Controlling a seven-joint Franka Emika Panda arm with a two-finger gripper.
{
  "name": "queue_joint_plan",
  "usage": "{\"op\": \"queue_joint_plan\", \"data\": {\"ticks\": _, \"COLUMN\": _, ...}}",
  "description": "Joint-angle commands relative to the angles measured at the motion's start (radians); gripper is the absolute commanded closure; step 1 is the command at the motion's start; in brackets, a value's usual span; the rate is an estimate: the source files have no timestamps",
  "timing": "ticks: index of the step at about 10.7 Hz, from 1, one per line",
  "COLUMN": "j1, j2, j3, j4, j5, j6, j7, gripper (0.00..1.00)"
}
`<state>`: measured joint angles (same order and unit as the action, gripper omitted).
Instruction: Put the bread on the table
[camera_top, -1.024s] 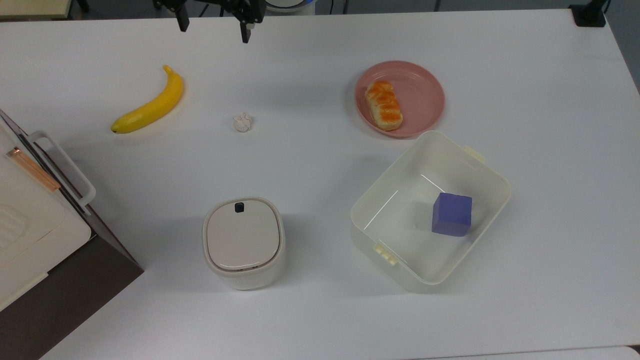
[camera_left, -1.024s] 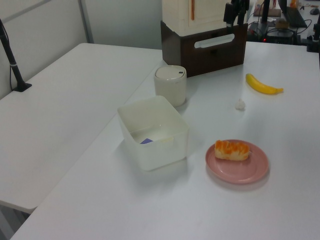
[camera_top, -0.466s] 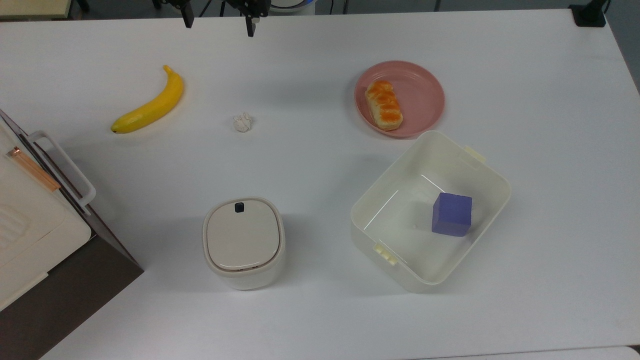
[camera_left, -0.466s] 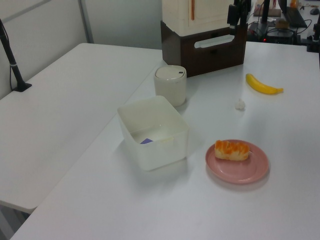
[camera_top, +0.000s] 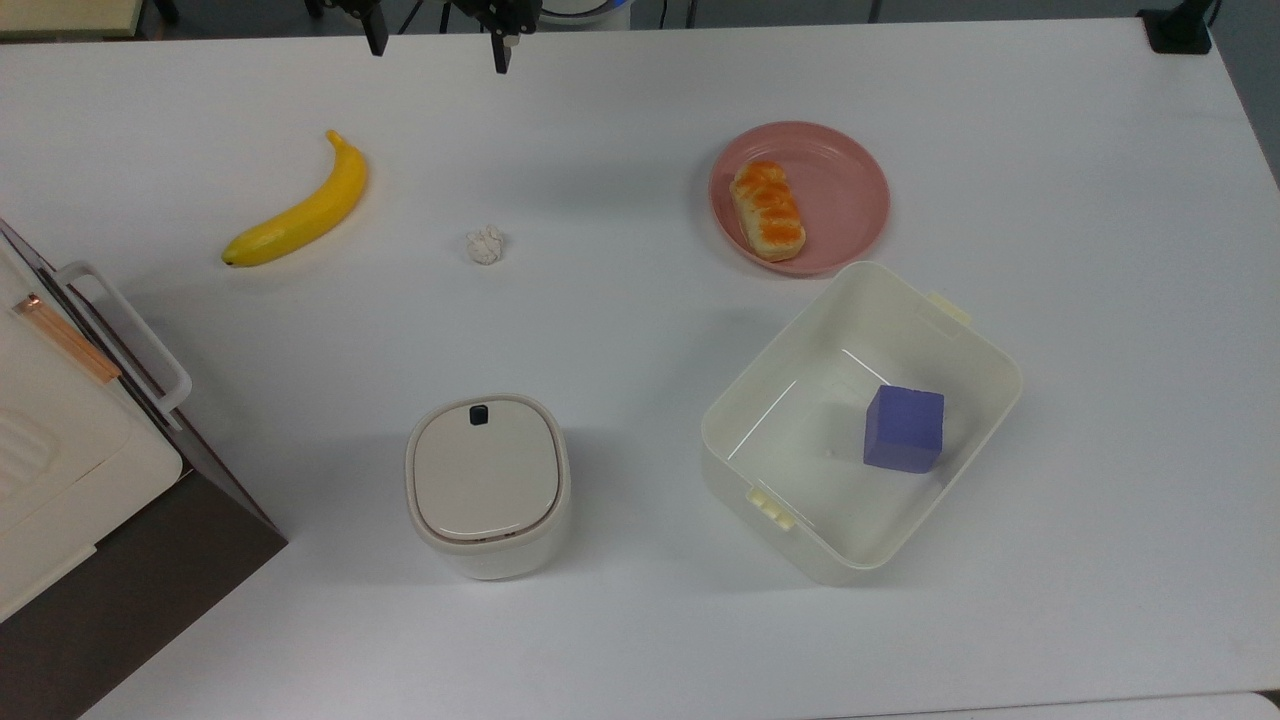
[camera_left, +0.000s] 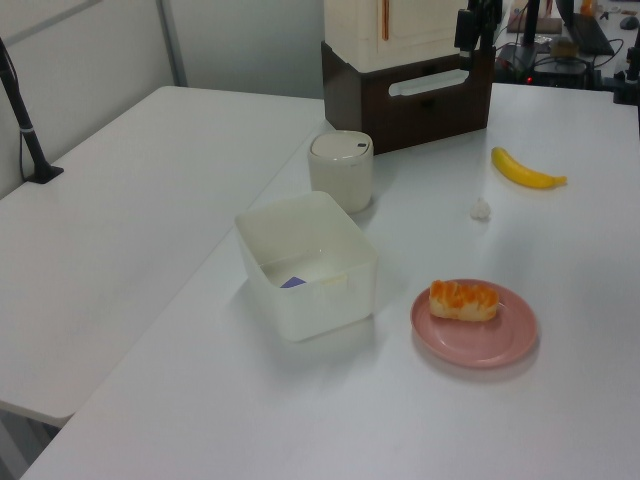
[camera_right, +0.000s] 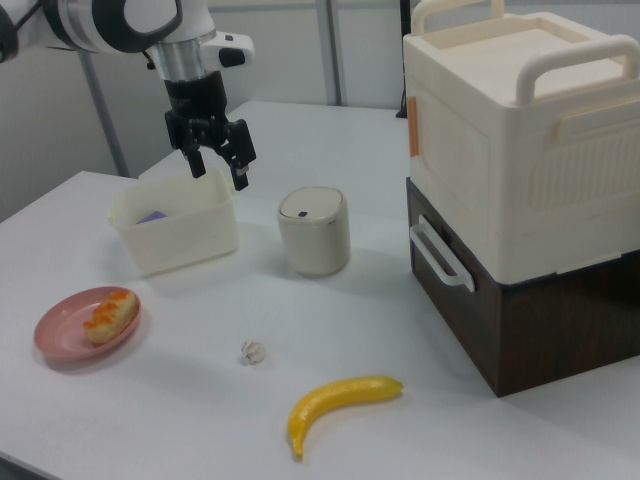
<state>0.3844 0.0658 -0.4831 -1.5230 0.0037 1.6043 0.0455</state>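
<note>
A lab: white worktables (camera_left: 150, 200), a robot arm (camera_right: 120, 20), monitors behind.

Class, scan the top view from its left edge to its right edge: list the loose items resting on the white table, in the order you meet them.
banana → white crumpled wad → lidded cream canister → bread on the pink plate → open cream bin holding the purple cube

The bread (camera_top: 767, 211) has pale cream sides and a glossy orange-brown segmented top. The plate (camera_top: 845, 190) is plain pink, and the tabletop (camera_top: 620, 140) is white. The banana (camera_top: 300, 209) is yellow with a darker tip. The wad (camera_top: 485, 244) is white. The open bin (camera_top: 975, 345) is cream; the cube (camera_top: 904, 428) is purple. The lidded canister (camera_top: 487, 484) is off-white with a black button.
</note>
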Motion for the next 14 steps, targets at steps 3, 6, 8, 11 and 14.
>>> {"op": "queue_joint_plan", "data": {"ticks": 3, "j1": 0.014, "j2": -0.057, "j3": 0.142, "j4": -0.24, "j5": -0.028, "j6": 0.121, "j7": 0.046, "gripper": 0.0}}
{"op": "queue_joint_plan", "data": {"ticks": 6, "j1": 0.018, "j2": -0.06, "j3": 0.324, "j4": -0.466, "j5": -0.219, "j6": 0.313, "j7": 0.317, "gripper": 0.0}}
{"op": "queue_joint_plan", "data": {"ticks": 8, "j1": 0.021, "j2": -0.06, "j3": 0.434, "j4": -0.566, "j5": -0.377, "j6": 0.37, "j7": 0.532, "gripper": 0.0}}
{"op": "queue_joint_plan", "data": {"ticks": 11, "j1": 0.021, "j2": -0.058, "j3": 0.513, "j4": -0.566, "j5": -0.366, "j6": 0.376, "j7": 0.553, "gripper": 0.0}}
{"op": "queue_joint_plan", "data": {"ticks": 14, "j1": 0.021, "j2": -0.044, "j3": 0.609, "j4": -0.572, "j5": -0.331, "j6": 0.488, "j7": 0.57, "gripper": 0.0}}
